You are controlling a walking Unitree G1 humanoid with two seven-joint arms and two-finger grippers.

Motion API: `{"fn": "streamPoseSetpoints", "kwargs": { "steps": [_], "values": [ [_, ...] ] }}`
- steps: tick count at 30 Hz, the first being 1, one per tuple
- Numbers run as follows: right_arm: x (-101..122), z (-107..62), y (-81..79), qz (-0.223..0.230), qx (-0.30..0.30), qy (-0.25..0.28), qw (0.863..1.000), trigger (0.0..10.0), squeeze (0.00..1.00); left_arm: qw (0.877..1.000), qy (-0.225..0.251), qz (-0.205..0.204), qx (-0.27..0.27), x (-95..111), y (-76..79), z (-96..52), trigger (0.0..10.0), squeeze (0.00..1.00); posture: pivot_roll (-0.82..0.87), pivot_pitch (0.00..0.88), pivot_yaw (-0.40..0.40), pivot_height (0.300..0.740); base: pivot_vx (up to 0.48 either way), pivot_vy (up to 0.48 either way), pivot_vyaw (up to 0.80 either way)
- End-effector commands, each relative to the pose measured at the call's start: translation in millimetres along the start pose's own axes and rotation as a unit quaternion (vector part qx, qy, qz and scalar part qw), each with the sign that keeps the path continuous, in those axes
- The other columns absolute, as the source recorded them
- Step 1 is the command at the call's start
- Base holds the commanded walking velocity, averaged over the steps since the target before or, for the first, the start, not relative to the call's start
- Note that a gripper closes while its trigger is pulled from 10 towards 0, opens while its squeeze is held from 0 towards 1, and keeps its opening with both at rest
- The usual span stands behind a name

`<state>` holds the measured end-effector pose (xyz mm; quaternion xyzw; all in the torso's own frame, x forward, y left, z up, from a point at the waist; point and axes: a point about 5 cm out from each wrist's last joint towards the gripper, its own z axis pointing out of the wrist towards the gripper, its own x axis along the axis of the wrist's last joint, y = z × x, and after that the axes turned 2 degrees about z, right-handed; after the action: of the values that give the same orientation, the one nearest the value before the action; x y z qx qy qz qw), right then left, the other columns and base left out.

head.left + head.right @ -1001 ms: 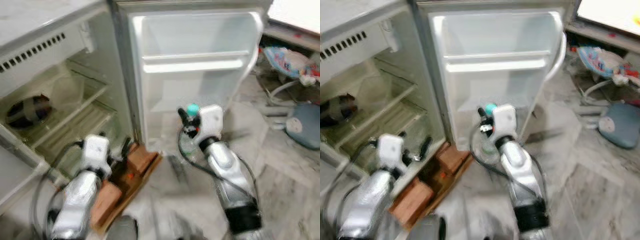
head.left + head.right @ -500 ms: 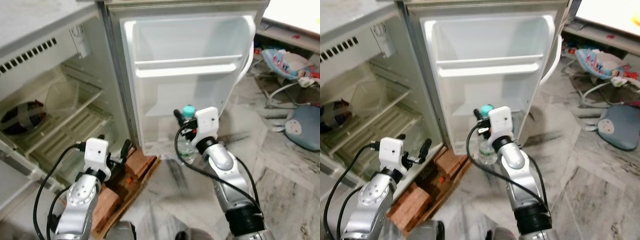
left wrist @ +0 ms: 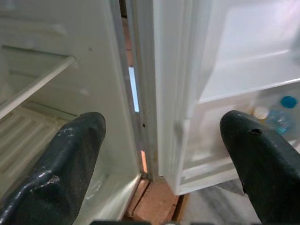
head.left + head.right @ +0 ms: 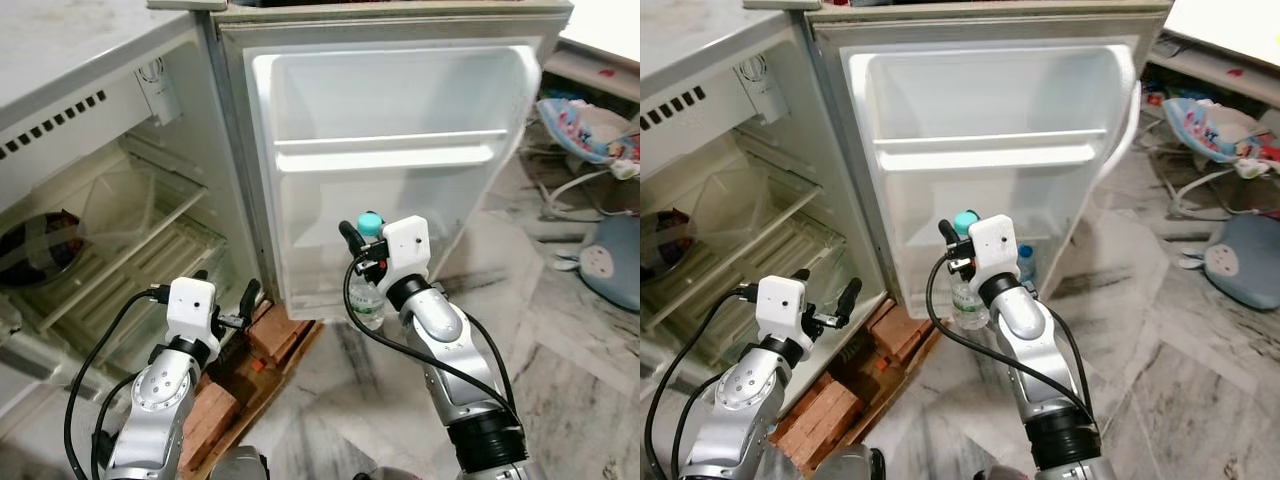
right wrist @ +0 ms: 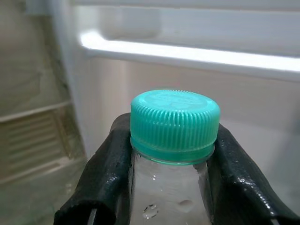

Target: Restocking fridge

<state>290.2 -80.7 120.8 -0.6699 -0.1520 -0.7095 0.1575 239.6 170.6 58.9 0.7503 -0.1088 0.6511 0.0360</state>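
Note:
My right gripper [image 4: 360, 246] is shut on the neck of a clear water bottle [image 4: 367, 300] with a teal cap [image 5: 174, 121]. It holds the bottle upright in front of the lower part of the open white fridge door [image 4: 390, 100]. The black fingers [image 5: 105, 173] clasp the bottle just under the cap. Two small bottles [image 3: 280, 112] stand in the door's bottom shelf, one with a blue cap [image 4: 1025, 258]. My left gripper [image 3: 159, 154] is open and empty, low by the fridge's hinge side, pointing at the gap between cabinet and door.
The fridge cabinet [image 4: 120, 230] stands open on my left with a clear shelf and a dark item [image 4: 30, 245] inside. Bricks [image 4: 225, 400] prop up the fridge. A colourful baby seat and a grey-blue object [image 4: 612, 265] are on the marble floor to the right.
The picture has sharpened and shifted as the camera moved. My right gripper still holds the bottle before the lower door; the left gripper stays open near the hinge.

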Motion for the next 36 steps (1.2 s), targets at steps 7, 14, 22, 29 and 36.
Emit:
{"fn": "streamPoseSetpoints", "kwargs": {
  "steps": [7, 14, 22, 29, 36],
  "values": [
    [2.2, -5.2, 9.3, -0.011, -0.013, 0.004, 1.0, 10.0, 0.0, 1.0, 0.006, -0.004, -0.01, 2.7, 7.6, 1.3, 10.0, 0.0, 0.09, 0.089, -0.002, 0.74, 0.0, 0.0, 0.0],
    [0.8, -6.6, 10.3, -0.01, -0.012, 0.001, 1.0, 10.0, 0.0, 1.0, -0.002, -0.011, 0.006, 0.0, 6.0, 0.1, 10.0, 0.0, 0.09, 0.091, -0.004, 0.74, 0.0, 0.0, 0.0],
    [1.2, -6.8, 4.4, 0.0, -0.001, 0.006, 1.0, 10.0, 0.0, 1.0, -0.012, -0.018, 0.008, -2.8, 5.1, -1.1, 10.0, 0.0, 0.1, 0.091, -0.007, 0.74, 0.0, 0.076, 0.0],
    [1.0, -5.9, 4.6, -0.001, 0.001, 0.006, 1.0, 10.0, 0.0, 1.0, -0.009, -0.009, 0.011, -2.2, 5.2, -1.3, 10.0, 0.0, 0.1, 0.088, -0.012, 0.74, 0.0, 0.134, 0.0],
    [1.7, -6.3, 6.6, -0.003, -0.002, 0.007, 1.0, 10.0, 0.0, 1.0, -0.009, -0.008, 0.01, -1.9, 6.7, -1.0, 10.0, 0.0, 0.09, 0.088, -0.013, 0.74, 0.0, 0.0, 0.0]
  ]
}}
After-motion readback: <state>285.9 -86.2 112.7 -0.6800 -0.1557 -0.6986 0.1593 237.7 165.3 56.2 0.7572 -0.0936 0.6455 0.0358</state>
